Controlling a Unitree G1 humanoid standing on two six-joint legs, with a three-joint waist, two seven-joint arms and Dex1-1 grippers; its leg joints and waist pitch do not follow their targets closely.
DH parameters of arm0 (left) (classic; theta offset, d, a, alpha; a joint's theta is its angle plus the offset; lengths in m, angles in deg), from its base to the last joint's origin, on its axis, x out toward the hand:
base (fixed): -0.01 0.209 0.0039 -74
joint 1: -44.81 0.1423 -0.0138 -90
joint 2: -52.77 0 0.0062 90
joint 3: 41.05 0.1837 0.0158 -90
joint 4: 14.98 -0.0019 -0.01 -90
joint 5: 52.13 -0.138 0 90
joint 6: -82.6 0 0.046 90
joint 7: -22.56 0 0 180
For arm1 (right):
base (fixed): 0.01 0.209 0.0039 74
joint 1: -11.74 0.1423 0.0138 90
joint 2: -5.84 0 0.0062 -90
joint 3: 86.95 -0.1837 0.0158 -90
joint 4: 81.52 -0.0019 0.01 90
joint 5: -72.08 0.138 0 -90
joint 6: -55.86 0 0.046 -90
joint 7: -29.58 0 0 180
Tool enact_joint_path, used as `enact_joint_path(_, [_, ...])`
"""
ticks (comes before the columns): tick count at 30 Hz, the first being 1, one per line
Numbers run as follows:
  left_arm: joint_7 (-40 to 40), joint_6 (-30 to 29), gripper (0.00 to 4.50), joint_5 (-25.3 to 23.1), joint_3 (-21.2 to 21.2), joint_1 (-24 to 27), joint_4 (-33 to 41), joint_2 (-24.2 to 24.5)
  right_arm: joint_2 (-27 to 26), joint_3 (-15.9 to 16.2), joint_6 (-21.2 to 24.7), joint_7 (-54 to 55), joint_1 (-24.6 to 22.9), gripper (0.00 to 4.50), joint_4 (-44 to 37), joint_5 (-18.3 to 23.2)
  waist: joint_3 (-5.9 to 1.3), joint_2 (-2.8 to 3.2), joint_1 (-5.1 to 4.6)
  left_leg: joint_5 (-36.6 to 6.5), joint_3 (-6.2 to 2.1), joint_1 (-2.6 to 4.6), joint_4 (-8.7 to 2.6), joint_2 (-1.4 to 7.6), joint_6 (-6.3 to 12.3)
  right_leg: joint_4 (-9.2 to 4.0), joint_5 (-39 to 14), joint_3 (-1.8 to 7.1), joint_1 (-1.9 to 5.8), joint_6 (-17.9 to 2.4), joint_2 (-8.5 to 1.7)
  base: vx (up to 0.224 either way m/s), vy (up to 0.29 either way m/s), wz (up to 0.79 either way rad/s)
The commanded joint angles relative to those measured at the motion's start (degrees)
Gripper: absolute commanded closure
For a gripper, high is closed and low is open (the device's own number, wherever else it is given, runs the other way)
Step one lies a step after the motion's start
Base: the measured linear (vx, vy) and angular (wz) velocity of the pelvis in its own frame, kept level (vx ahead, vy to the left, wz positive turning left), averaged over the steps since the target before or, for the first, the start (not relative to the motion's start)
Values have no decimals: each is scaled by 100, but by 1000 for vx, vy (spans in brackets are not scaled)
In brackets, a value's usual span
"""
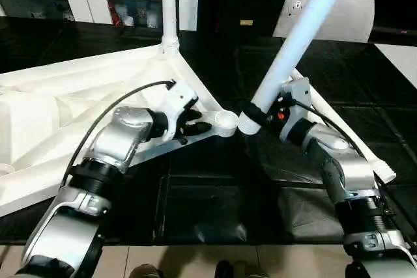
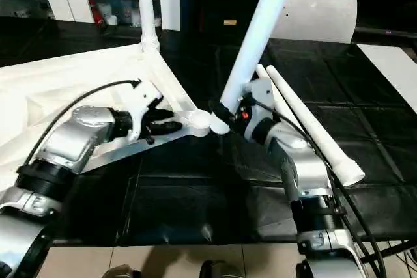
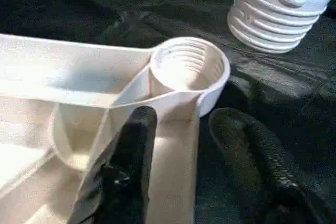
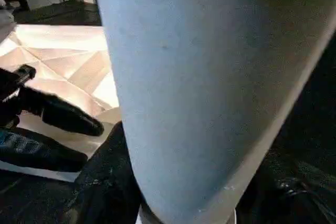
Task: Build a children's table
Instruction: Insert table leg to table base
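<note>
The right gripper (image 2: 229,112) grips a tilted white leg (image 2: 258,27) with its threaded end just beside the tabletop (image 2: 78,76) corner socket (image 2: 200,120), where the left gripper (image 2: 164,125) straddles the rim, and a spare leg (image 2: 311,125) lies alongside

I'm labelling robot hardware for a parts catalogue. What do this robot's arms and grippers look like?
Both forearms are silver metal segments joined by black rings. The left gripper has a white housing and two black fingers; a black cable loops from it back to the forearm. The right gripper has a white-grey housing with a small red mark and its own black cable.
</note>
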Motion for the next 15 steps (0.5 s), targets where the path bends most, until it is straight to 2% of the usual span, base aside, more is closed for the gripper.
enact_joint_path(1, [-29, 54, 280, -121, 103, -78, -192, -32, 69, 25, -56, 14, 0, 261, -122, -26, -513, 78, 13, -354, 19, -51, -377, 144, 343, -442, -1732, 257, 485, -797, -422, 0, 0, 0])
enact_joint_path(2, [-88, 153, 280, -213, 155, -102, -298, -22, 70, 30, -58, 16, -2, 261, -127, -27, -514, 93, 15, -346, 16, -48, -378, 145, 359, -441, -1698, 255, 482, -798, -421, 0, 0, 0])
enact_joint_path(4, [-88, 340, 302, -351, 228, -181, -576, -23, 58, 22, -65, 9, -11, 261, -134, -47, -511, 76, 12, -378, 20, -43, -378, 138, 382, -460, -1752, 254, 482, -775, -420, 0, 0, 0])
enact_joint_path(7, [-67, 332, 325, -442, 301, -215, -726, 3, 43, 40, -77, -6, -33, 261, -134, -72, -509, 83, 30, -394, 12, -28, -385, 161, 357, -446, -1769, 257, 476, -820, -441, 0, 0, 0])
enact_joint_path(8, [-68, 375, 336, -488, 333, -219, -762, 21, 36, 49, -77, -9, -36, 261, -136, -80, -498, 59, 26, -425, 13, -39, -388, 161, 354, -458, -1828, 252, 480, -816, -442, 0, 0, 0])
enact_joint_path(15, [47, 451, 387, -551, 353, -261, -914, 50, 14, 77, -77, -43, -15, 261, -122, -105, -490, 62, 27, -523, 13, -39, -389, 141, 331, -513, -2258, 237, 472, -646, -449, 0, 0, 0])
